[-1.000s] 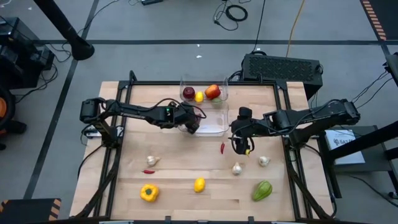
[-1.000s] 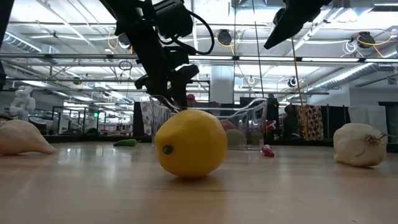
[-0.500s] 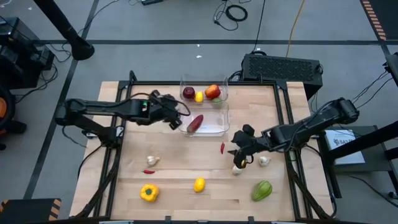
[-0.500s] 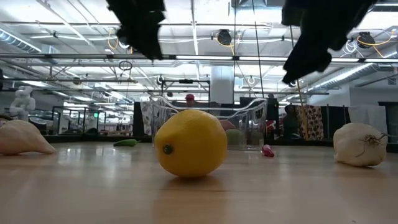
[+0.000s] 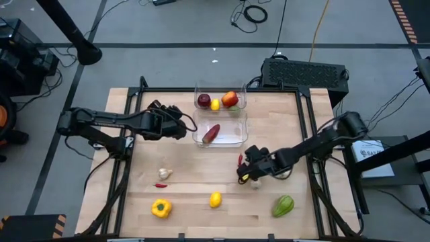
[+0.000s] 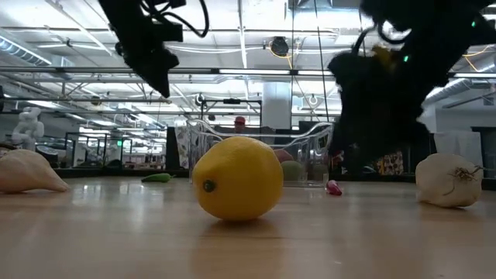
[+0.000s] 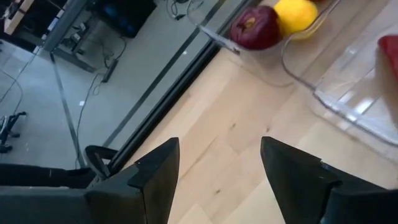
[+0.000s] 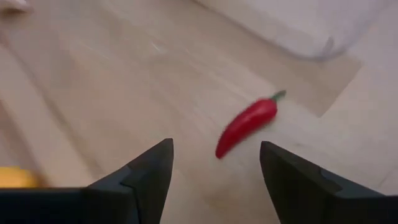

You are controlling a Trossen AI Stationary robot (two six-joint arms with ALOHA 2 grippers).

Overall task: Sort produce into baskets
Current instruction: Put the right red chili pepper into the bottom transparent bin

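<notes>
Grey workshop floor with loose cables surrounds a pale wooden table (image 5: 201, 202), seen from directly above. Two clear baskets sit touching at the far middle of it. The farther basket (image 5: 220, 89) holds a dark red apple (image 5: 203, 101), a small lemon (image 5: 215, 104) and a red-and-yellow apple (image 5: 230, 99). The nearer basket (image 5: 232, 138) holds one dark red pepper (image 5: 211, 133).

Loose on the table lie a small red chilli (image 8: 246, 126) just beside the nearer basket's corner, a second chilli (image 5: 160, 185) and a garlic bulb (image 5: 164, 173) on the left side, a yellow pepper (image 5: 160, 208), a lemon (image 5: 215, 199) and a green chayote (image 5: 283, 206) along the near edge.

The right tool (image 5: 246, 173) hangs low over the first chilli, fingers apart — its wrist camera shows the chilli framed between them, not yet touched. The left tool (image 5: 176, 128) sits left of the baskets, fingers apart and holding nothing.

Risks, as a judgement: the chilli is thin and lies flat at an angle, so closing off-centre could pinch only its tip or flick it away — possibly against the basket wall. Coming down too far could press the fingertips into the wood. Another garlic bulb seems to lie close under the right arm, though it is mostly hidden, and a sweep could knock it rolling.
</notes>
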